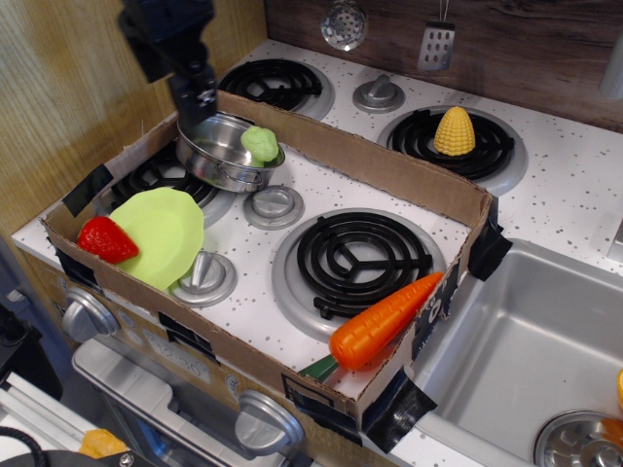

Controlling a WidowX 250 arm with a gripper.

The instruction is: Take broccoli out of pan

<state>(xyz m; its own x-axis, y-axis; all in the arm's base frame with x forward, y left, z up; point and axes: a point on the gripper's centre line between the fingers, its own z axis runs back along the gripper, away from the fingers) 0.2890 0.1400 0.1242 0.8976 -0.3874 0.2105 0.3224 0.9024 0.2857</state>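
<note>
The hand (201, 97) is seen at the upper left, hanging over the far-left rim of the pan (219, 154), its dark fingertips just above the rolled edge. Whether the fingers are spread or closed cannot be told, since they merge into one dark shape against the arm from this angle; nothing appears to be held.

The broccoli (260, 143) is found at the right side of the pan, resting against or on the rim there, so it lies to the right of the hand and slightly nearer the camera, across the open bowl of the pan. Its lumpy head is turned upward; the stem is hidden, so its long axis is judged to be roughly upright. A short sideways move across the pan, followed by a descent, would be called for.

The pan is set partly over the front-left burner inside a shallow cardboard tray (393, 173) laid on the toy stove counter (560, 185). The tray's back wall runs close behind the broccoli and could be struck by a wide approach from that side. A lime-green plate (165, 233) with a strawberry (105, 239) lies in front, a carrot (382, 322) at the tray's near right corner, and a corn cob (454, 131) outside the tray, all well apart from the pan.
</note>
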